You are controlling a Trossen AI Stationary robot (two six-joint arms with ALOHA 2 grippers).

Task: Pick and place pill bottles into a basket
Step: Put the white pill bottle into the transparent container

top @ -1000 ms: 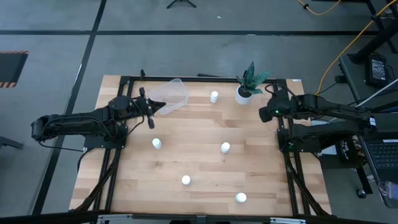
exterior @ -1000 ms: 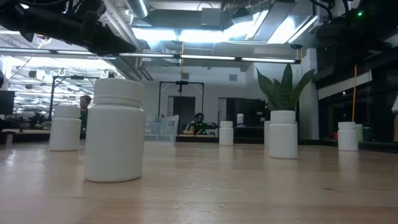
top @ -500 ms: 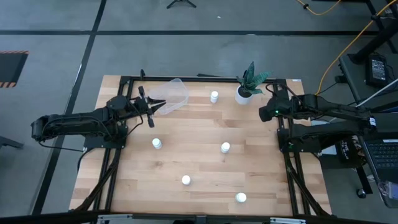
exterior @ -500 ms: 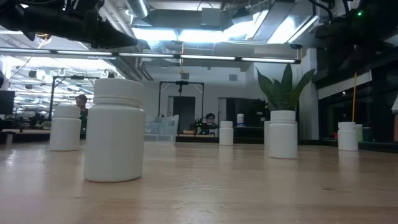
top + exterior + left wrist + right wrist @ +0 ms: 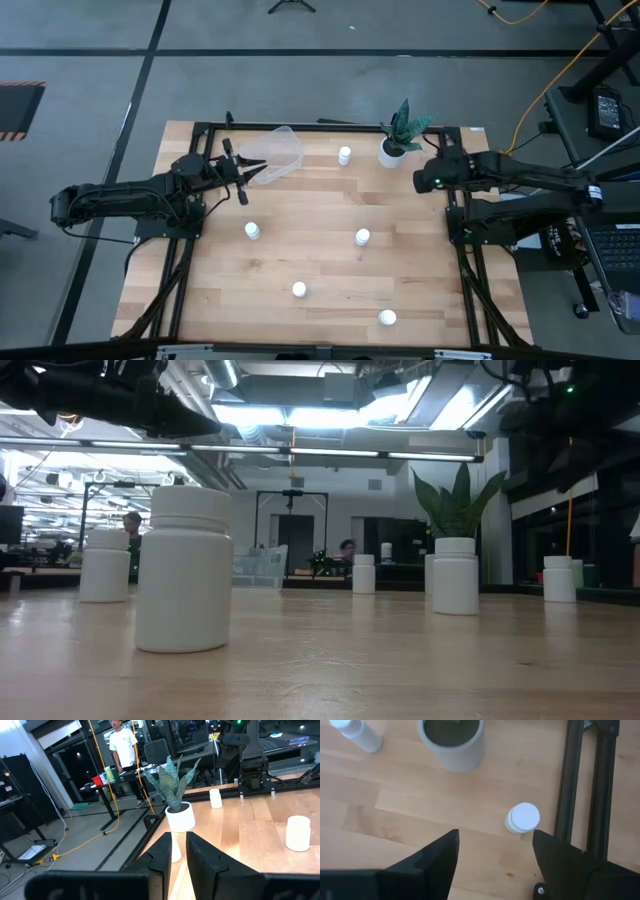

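Note:
Several white pill bottles stand upright on the wooden table: one (image 5: pixel 345 155) at the far edge, one (image 5: pixel 252 230) at mid-left, one (image 5: pixel 362 237) in the middle, and two (image 5: pixel 298 290) (image 5: pixel 387 318) nearer the front. The clear basket (image 5: pixel 276 155) sits at the far left-centre. My left gripper (image 5: pixel 252 174) hovers level beside the basket's near side, its fingers (image 5: pixel 162 855) a narrow gap apart and holding nothing. My right gripper (image 5: pixel 495 855) points down by the right rail, part open above another bottle (image 5: pixel 522 817), which the arm hides in the high view.
A white pot with a green plant (image 5: pixel 395 145) stands at the far edge, close to my right gripper (image 5: pixel 424 181). Black frame rails (image 5: pixel 462 250) run along both sides of the table. A bare stretch of wood lies between the scattered bottles. People move in the room behind.
My right gripper has turned slightly, above the bottle by the rail. The bottles and the basket have stayed where they were.

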